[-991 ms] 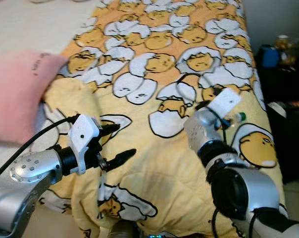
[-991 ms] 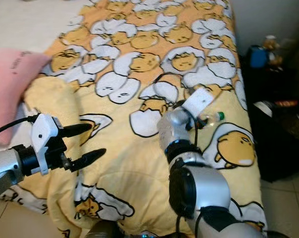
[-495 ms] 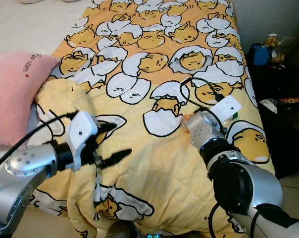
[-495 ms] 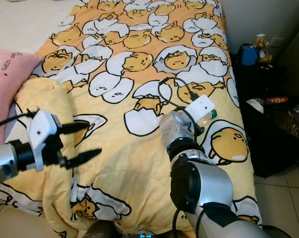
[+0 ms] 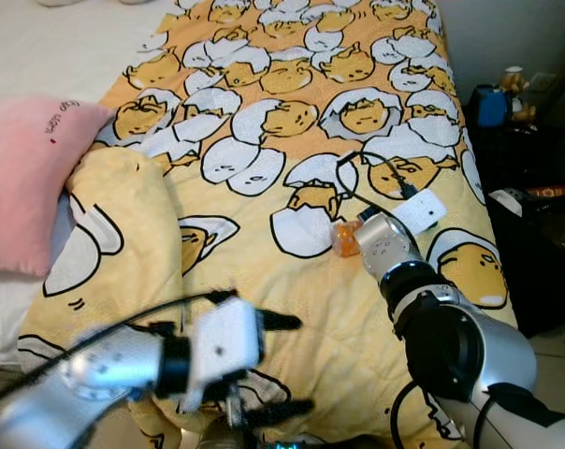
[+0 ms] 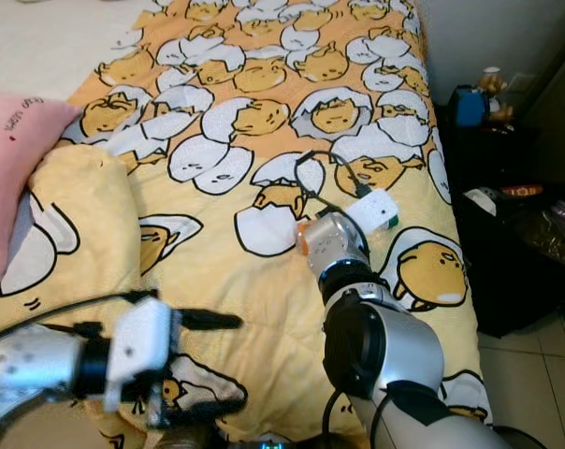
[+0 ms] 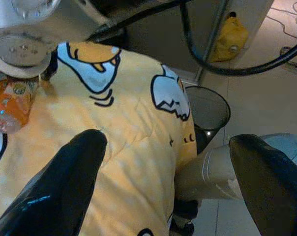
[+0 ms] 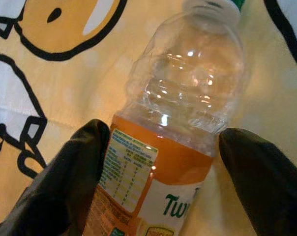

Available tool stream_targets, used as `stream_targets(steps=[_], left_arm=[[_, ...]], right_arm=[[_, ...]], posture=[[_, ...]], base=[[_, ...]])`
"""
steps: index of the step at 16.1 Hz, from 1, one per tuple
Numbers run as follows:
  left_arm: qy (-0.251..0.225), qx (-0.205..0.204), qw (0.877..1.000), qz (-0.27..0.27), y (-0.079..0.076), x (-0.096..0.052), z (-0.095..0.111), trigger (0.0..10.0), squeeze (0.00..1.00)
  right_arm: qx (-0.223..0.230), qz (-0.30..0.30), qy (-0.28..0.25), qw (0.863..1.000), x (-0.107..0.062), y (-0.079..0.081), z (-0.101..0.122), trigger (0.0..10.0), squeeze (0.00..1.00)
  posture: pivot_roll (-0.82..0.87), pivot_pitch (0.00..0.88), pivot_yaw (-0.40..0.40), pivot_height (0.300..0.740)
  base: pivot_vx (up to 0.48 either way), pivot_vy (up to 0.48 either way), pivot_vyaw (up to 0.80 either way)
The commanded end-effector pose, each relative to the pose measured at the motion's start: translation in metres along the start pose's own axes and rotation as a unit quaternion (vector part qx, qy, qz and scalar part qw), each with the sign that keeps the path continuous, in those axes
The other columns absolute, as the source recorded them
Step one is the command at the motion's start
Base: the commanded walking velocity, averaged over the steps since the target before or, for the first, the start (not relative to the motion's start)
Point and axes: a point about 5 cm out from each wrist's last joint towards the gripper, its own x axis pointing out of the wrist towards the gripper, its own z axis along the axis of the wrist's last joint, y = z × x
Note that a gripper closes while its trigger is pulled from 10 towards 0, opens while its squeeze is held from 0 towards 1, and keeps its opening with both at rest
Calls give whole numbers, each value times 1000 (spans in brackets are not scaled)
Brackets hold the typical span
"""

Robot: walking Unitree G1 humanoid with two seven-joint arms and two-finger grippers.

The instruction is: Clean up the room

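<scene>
you have the bottle lying on the blanket, right of centre; the pillow lies at the blanket's left edge, a bin, probably, just off it.

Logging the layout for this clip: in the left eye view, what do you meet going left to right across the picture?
Pink pillow → left gripper → orange-labelled bottle → right gripper's white wrist housing → blue object on the dark side table.

bottle – clear glossy plastic, orange paper-like label | blanket – soft matt quilted cloth | pillow – fuzzy pink cloth
</scene>
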Motion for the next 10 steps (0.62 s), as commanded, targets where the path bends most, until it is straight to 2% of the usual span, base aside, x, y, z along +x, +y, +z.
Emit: stream_targets(steps=[1, 3, 5, 7, 9, 10], left_arm=[[5, 4, 1000, 12, 5, -1, -2, 10000, 0], [8, 9, 999, 32, 14, -4, -1, 10000, 0], [13, 13, 999, 48, 20, -6, -3, 10000, 0], [15, 16, 999, 50, 22, -6, -4, 10000, 0], [12, 13, 998, 63, 28, -5, -7, 10000, 0], [3, 3, 997, 78, 34, -3, -9, 10000, 0]], right_arm=[[-16, -22, 46, 999, 4, -15, -22, 0, 286], [-10, -12, 57, 998, 4, -15, -25, 0, 286], [19, 33, 107, 993, 0, -7, -39, 0, 282], [30, 46, 134, 989, -1, -10, -51, 0, 282], [-23, 67, 73, 995, 2, -6, -33, 0, 275], [-100, 110, -18, 989, -2, 11, -6, 0, 275]], posture=[[480, 263, 6, 740], [479, 262, 5, 740], [477, 262, 11, 740], [482, 262, 12, 740], [463, 254, 21, 740], [431, 226, 22, 740]], base=[[0, 0, 0], [0, 0, 0], [0, 0, 0], [0, 0, 0], [0, 0, 0], [0, 0, 0]])
